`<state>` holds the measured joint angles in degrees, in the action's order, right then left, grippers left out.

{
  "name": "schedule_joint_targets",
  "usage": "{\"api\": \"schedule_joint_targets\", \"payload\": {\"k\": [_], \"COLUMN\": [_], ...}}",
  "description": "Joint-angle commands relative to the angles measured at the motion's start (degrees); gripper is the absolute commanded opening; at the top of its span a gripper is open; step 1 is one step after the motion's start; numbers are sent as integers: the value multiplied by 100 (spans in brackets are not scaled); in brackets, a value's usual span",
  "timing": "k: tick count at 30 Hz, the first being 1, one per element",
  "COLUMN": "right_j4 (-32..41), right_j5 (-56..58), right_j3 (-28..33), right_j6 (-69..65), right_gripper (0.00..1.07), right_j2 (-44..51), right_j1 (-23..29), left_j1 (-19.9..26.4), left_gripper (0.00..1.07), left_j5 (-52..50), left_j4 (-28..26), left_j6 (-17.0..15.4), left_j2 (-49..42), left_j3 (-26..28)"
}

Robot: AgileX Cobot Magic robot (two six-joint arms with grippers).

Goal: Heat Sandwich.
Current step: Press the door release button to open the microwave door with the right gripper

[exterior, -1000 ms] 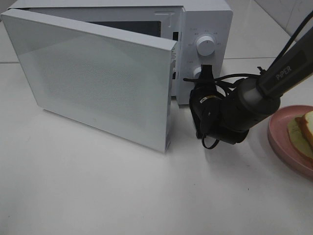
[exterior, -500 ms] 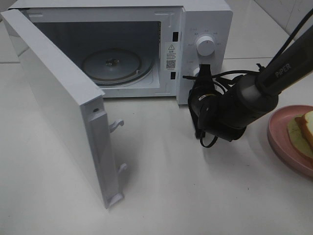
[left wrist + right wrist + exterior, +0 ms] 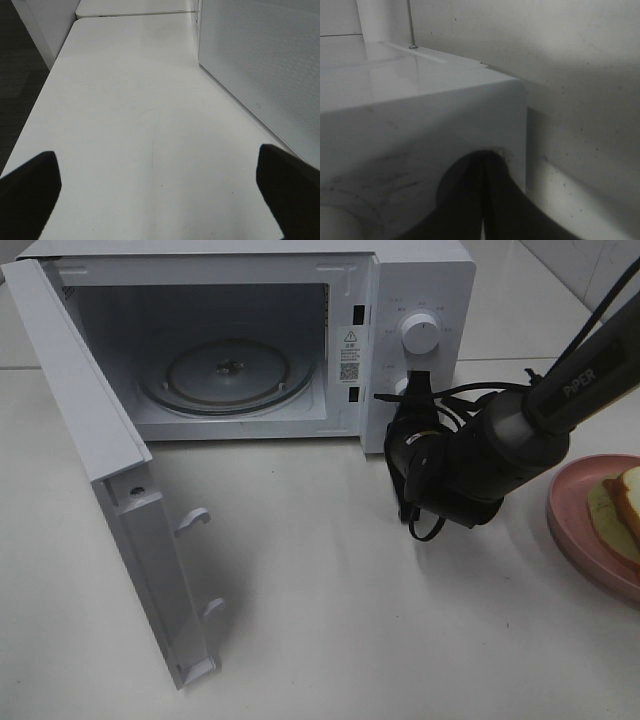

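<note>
On round pink plate (image 3: pixel 566 527), thick-sliced sandwich (image 3: pixel 627 502)

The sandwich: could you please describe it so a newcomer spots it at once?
Find the white microwave, door open. Right of it, a round pink plate sits at the picture's edge. On it lies the sandwich: white bread, brown crust, pale green lettuce.
</note>
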<state>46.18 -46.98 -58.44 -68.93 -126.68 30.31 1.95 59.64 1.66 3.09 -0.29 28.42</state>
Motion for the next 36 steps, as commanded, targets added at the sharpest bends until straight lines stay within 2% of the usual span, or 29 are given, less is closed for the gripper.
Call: {"api": "schedule_joint_targets", "payload": {"k": [1,9,21,36], "right_j4": [-728,-636,-710,-945], "right_j5": [-1364,-1243,-332,579], "right_j3": [-751,-458,46,1100], "right_j6": [34,17,-86,29], "right_gripper": [0,0,0,0], "right_j2": [-74,86,367,1180], "right_j1": [-372,-286,-149,-6], "left_j1": [6,6,6,6], "left_gripper": [100,100,100,100], "left_j5": [-34,-34,-34,-34], "left_j4": [6,6,6,6], "left_j6": [-40,-40,-40,-40], "left_j2": [-149,-149,-149,-149], "left_j3": [-11,-11,-11,-11]}}
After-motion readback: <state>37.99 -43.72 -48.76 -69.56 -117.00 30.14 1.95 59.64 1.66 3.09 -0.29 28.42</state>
